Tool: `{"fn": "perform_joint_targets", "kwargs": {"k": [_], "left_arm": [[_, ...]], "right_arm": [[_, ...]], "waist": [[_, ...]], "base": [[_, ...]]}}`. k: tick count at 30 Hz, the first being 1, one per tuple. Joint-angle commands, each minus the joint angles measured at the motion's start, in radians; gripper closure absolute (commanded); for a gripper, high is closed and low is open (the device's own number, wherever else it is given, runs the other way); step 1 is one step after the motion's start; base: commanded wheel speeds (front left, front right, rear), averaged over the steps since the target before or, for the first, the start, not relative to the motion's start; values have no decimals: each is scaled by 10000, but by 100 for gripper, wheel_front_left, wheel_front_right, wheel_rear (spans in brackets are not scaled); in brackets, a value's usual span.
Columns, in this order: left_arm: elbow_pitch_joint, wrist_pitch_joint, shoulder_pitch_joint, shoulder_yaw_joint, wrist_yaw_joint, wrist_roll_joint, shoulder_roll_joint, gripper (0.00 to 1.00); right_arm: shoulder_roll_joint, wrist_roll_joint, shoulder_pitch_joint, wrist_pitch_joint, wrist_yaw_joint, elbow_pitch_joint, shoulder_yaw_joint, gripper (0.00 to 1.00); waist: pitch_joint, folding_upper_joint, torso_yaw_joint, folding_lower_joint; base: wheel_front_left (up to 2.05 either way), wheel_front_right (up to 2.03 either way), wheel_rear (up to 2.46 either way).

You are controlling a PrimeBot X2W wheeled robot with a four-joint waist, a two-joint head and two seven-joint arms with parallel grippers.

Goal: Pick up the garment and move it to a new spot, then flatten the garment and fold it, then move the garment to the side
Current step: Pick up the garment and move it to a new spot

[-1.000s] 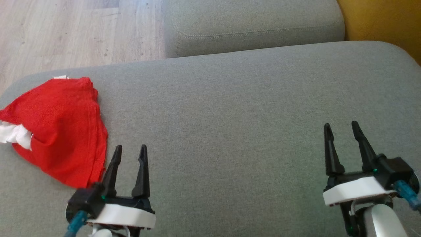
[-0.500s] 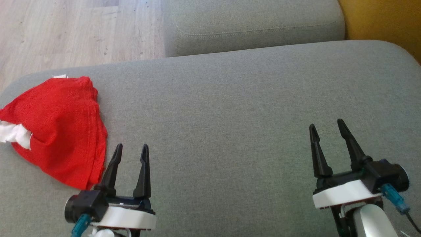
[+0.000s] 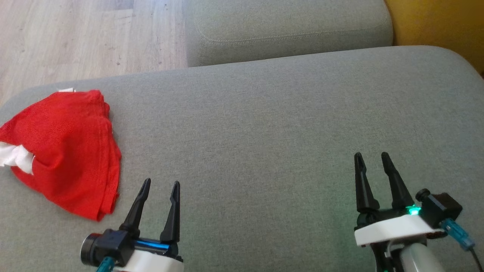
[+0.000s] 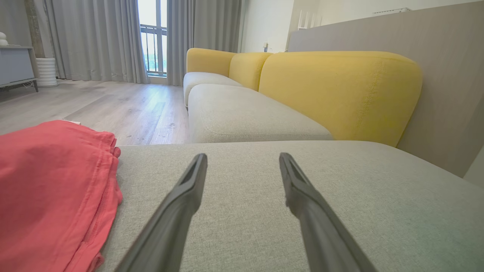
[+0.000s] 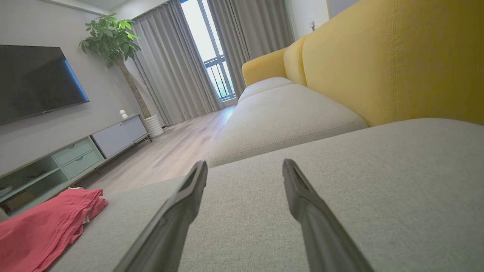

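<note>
The garment [image 3: 64, 151] is red with a bit of white at its left edge, folded into a flat pile at the far left of the grey seat cushion [image 3: 264, 124]. It also appears as the garment [image 4: 49, 196] at the left of the left wrist view and the garment [image 5: 41, 230] low left in the right wrist view. My left gripper [image 3: 161, 185] is open and empty, just right of the pile's near corner and clear of it. Far to the right, my right gripper [image 3: 371, 155] hangs open over bare cushion, nothing between its fingers.
A second grey cushion [image 3: 287, 30] lies beyond the first, with yellow backrests [image 4: 340, 90] along the right. Wooden floor [image 3: 87, 37] runs past the cushion's left and far edges. A TV cabinet [image 5: 75, 155] and a potted plant [image 5: 113, 41] stand across the room.
Both grippers have drawn back toward the lower edge of the head view. The right one also moved left. The garment lies as before; the camera shifted slightly.
</note>
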Motion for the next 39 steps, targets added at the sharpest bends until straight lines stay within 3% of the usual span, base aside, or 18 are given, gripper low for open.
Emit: {"fn": "perform_joint_targets", "kwargs": {"k": [1, 17, 39], "left_arm": [[-306, -109, -319, 311, -26, 29, -34, 0], [-395, -109, -317, 505, -61, -125, -58, 0], [-359, -109, 170, 1357, -25, 34, -60, 0]], "right_arm": [[-66, 223, -211, -111, -7, -224, 336, 0], [-66, 566, -358, -111, -7, 0, 616, 0], [-66, 838, -143, -111, -7, 287, 2020, 0]], "waist": [[-13, 0, -16, 0], [-82, 0, 205, 0], [-638, 0, 2931, 0]], "base": [[0, 0, 0], [0, 0, 0], [0, 0, 0]]}}
